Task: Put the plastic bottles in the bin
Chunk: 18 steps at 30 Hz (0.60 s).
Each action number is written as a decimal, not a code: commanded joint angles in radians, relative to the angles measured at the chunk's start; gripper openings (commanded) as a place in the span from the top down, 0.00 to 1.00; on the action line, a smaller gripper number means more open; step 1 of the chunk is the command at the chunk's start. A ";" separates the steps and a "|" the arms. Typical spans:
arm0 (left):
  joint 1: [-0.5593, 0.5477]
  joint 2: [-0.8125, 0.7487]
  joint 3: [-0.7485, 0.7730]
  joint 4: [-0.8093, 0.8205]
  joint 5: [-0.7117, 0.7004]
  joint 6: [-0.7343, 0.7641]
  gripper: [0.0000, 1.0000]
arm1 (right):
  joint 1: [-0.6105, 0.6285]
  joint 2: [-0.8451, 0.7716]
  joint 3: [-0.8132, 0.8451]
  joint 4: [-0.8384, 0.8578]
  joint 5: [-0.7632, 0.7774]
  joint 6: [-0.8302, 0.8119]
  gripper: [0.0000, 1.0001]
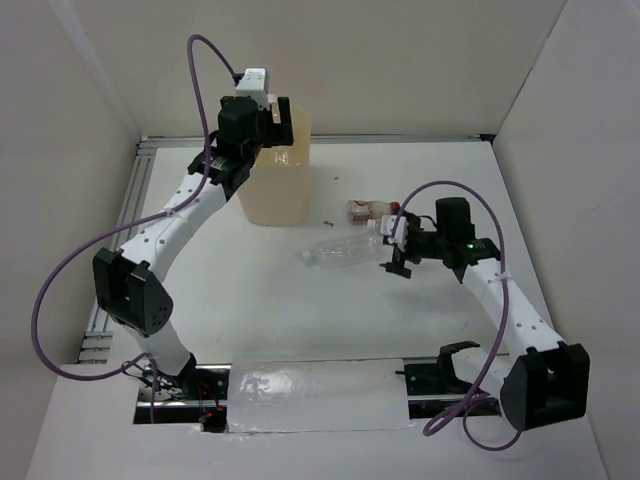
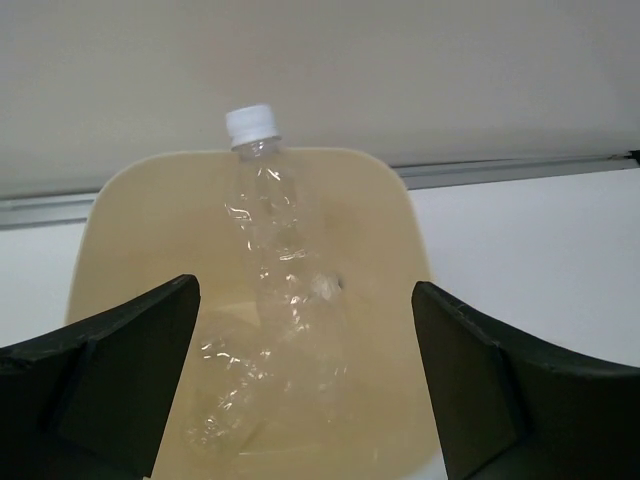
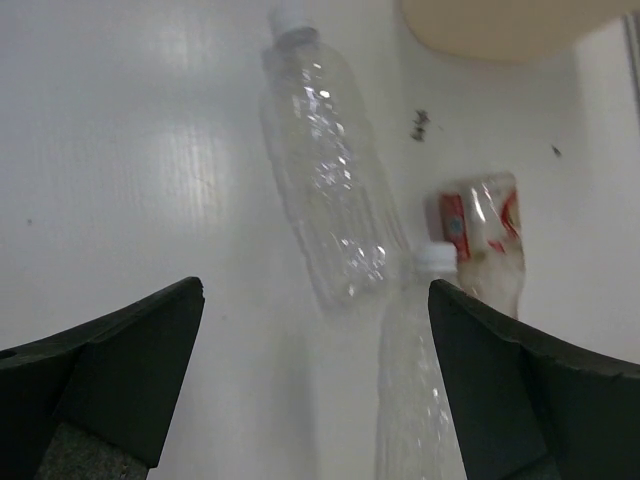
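White desk [image 1: 300, 320] in a white-walled booth, with a glossy sheet [image 1: 315, 395] at the near edge between the arm bases.

Bin [image 1: 275, 185] stands upright, far left of centre. Left arm [image 1: 170, 225] reaches up over it. Left jaws sit right above the bin mouth, spread wide, nothing between them.

Left wrist view looks down into the bin. One clear bottle [image 2: 285, 290] leans inside with its white cap up at the far rim. There's more crinkled clear plastic low and left of it; can't tell if that's a separate bottle.

Right arm [image 1: 500, 300] bends in toward desk centre. Right jaws are low over the desk, wide open, empty.

Three bottles lie on the desk right of the bin:
- A clear one [image 1: 340, 250] lies on its side, cap end pointing left.
- A short red-label one [image 1: 365, 210] lies on its side farther back.
- A third clear one [image 3: 415, 400] shows in the right wrist view below the right jaws, its white cap just beside the red-label one. From above the wrist mostly hides it.

Small dark specks [image 1: 328, 220] sit on the desk between bin and bottles.
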 commanded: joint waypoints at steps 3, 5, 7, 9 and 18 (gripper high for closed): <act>-0.098 -0.297 -0.102 0.035 0.059 0.056 0.00 | 0.182 0.142 0.038 -0.008 0.001 -0.234 0.00; -0.156 -0.408 -0.310 0.035 0.088 0.047 0.00 | 0.248 0.187 0.047 0.044 0.091 -0.234 0.00; -0.199 -0.577 -0.461 0.015 0.073 0.004 0.00 | 0.282 0.242 0.047 0.154 0.157 -0.234 0.00; -0.256 -0.687 -0.685 -0.011 0.073 -0.071 0.00 | 0.305 0.291 0.033 0.272 0.249 -0.225 0.00; -0.512 -1.185 -1.178 -0.241 -0.060 -0.501 0.00 | 0.394 0.563 0.117 0.410 0.439 -0.251 0.00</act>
